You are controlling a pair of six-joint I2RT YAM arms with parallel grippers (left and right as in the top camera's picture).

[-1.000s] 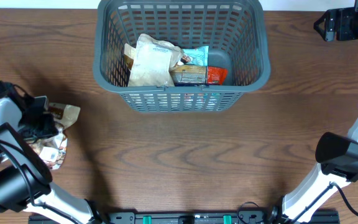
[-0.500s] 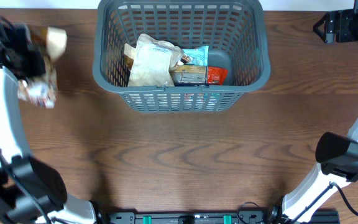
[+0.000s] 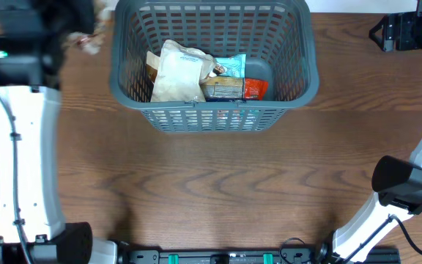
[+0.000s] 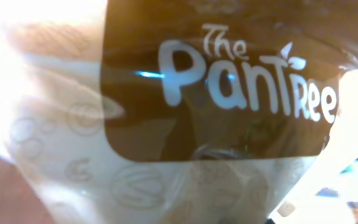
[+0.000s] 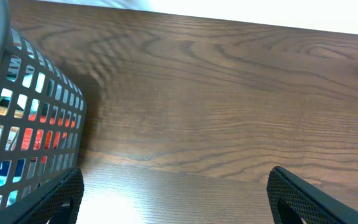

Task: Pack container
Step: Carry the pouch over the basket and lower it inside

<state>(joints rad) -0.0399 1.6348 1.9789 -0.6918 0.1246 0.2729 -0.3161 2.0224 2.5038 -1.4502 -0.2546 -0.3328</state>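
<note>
The container [image 3: 212, 117] stands on the desk [image 3: 196, 183], with several packets [image 3: 226, 88] lying on its base. It looks like stiff, light moulded plastic. Its rolled rim or a slot in the lattice wall would be the surest place to take hold of it, though nudged by an arm it would probably slide on the smooth wood.

The left end effector [image 3: 72, 28], just beyond the container's left rim, is clenched on a snack packet [image 4: 216, 124]. The glossy film fills the left wrist view. The packet seems light, soft and slippery, so a pinch across a flat sealed edge suits it best.

The right end effector [image 5: 176, 199], beyond the container's right wall, is spread wide and grasps nothing.
</note>
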